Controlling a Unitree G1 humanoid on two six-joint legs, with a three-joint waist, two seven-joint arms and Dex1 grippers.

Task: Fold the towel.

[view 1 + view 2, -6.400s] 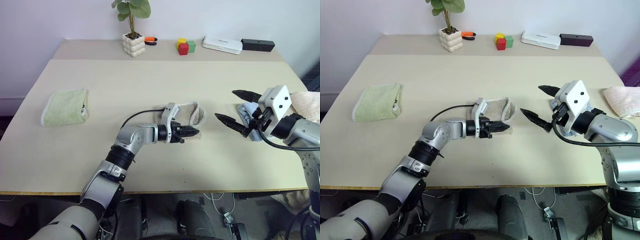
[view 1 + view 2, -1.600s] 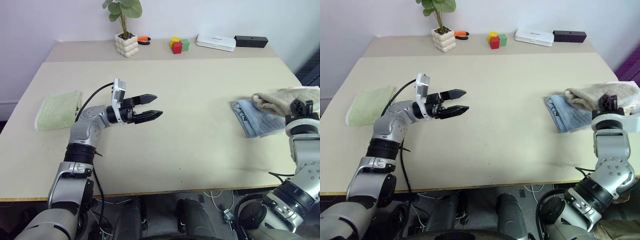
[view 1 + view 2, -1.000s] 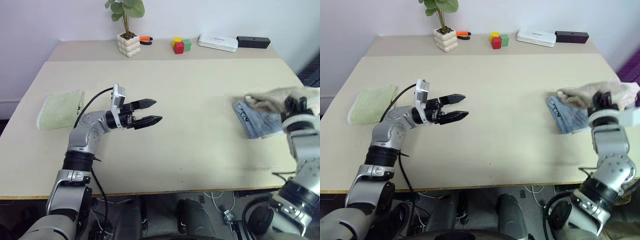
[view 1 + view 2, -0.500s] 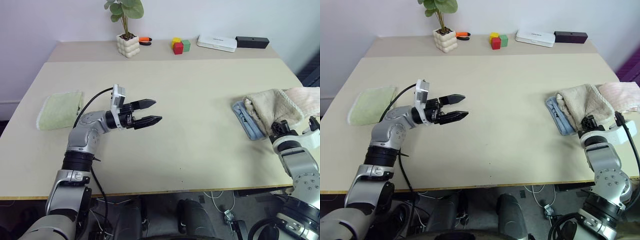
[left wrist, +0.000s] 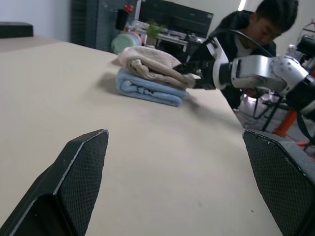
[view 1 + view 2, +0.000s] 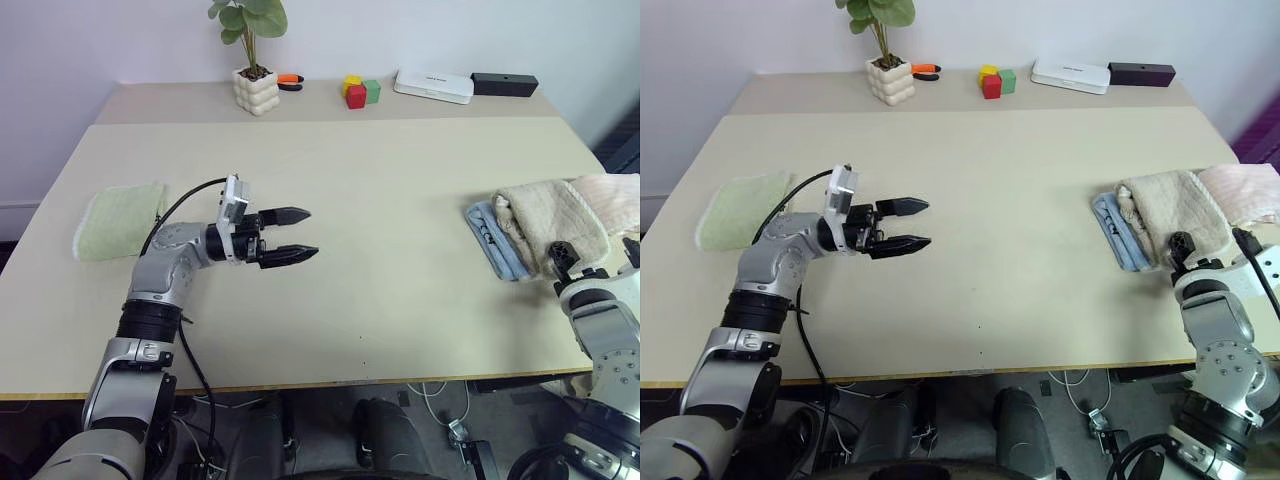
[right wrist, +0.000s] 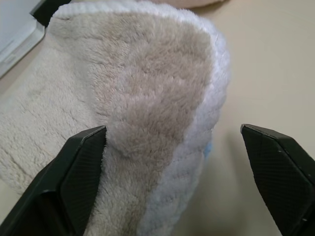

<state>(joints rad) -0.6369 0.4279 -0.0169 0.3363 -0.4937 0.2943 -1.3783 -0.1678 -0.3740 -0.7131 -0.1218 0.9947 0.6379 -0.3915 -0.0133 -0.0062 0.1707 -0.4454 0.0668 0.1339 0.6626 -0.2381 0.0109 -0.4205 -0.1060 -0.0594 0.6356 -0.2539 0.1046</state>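
With folded towel (image 6: 548, 217) lying atop blue towel (image 6: 492, 238) just ahead of right gripper (image 7: 172, 147), we see jaws wide, empty, towel between them. Left gripper (image 6: 290, 235) open, empty, well apart over tabletop (image 6: 400, 170). We judge right arm nearer.

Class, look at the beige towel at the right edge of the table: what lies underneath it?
The beige towel rests on a folded light blue towel, whose near-centre edge sticks out. The rest of the blue towel is covered, so anything else beneath cannot be seen.
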